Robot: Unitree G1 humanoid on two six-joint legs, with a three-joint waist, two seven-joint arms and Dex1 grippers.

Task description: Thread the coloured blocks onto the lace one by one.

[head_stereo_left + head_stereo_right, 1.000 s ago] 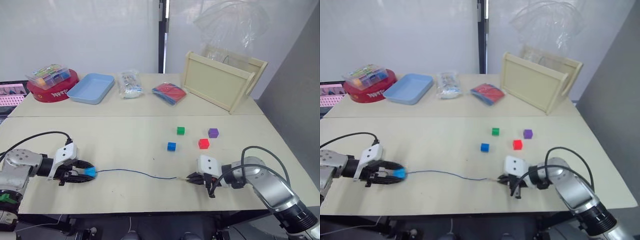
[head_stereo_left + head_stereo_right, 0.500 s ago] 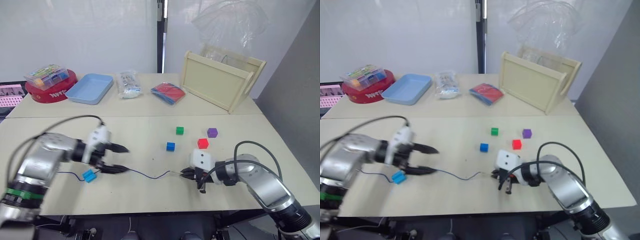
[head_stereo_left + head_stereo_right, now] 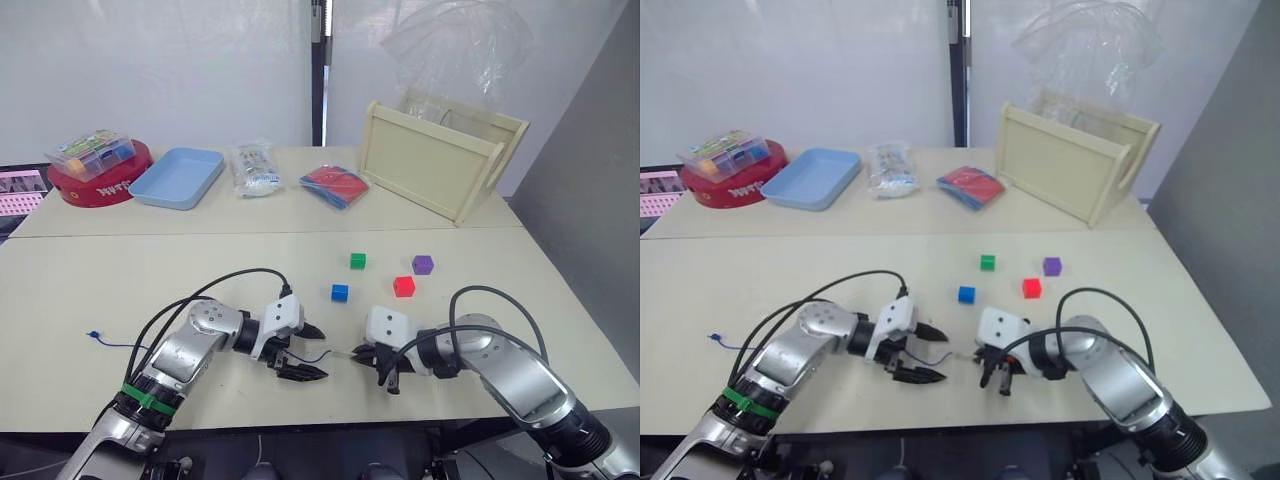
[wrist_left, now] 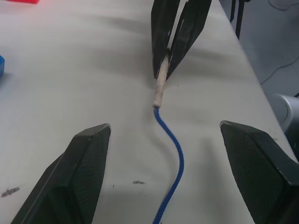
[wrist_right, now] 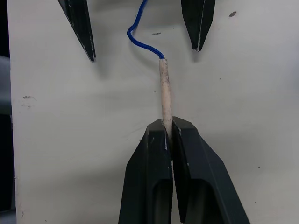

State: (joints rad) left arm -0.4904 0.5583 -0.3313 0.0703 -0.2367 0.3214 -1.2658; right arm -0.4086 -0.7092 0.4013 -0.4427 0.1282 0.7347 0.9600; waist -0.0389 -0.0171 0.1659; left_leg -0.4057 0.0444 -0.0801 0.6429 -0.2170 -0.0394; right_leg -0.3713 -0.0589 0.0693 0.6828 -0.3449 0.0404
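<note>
Jaws: the right gripper (image 5: 168, 135) is clamped on the pale stiff tip of the lace (image 5: 163, 88); the left gripper (image 3: 305, 352) stands wide apart, its two fingers straddling the blue cord just behind that tip, touching nothing.

Task's things: the lace trails from the tip toward 9 o'clock across the near table (image 3: 100, 280). Four blocks lie loose at about 12 to 1 o'clock of the grippers: green block (image 3: 358, 261), blue block (image 3: 341, 292), red block (image 3: 404, 286), purple block (image 3: 423, 264).

Step in hand, as judged: a handover of the tip. It is done well if the left fingers close on the stiff part near the cord, squarely, leaving the free end bare, and the right lets go only once that grip is firm.

Containers, at 10 to 1 o'clock on the far table: a clear box (image 3: 95, 152) holding multicoloured pieces, sitting on a red dish (image 3: 105, 186); a light-blue tray (image 3: 181, 177), apparently empty; a pale wooden crate (image 3: 438, 160), contents hidden.
</note>
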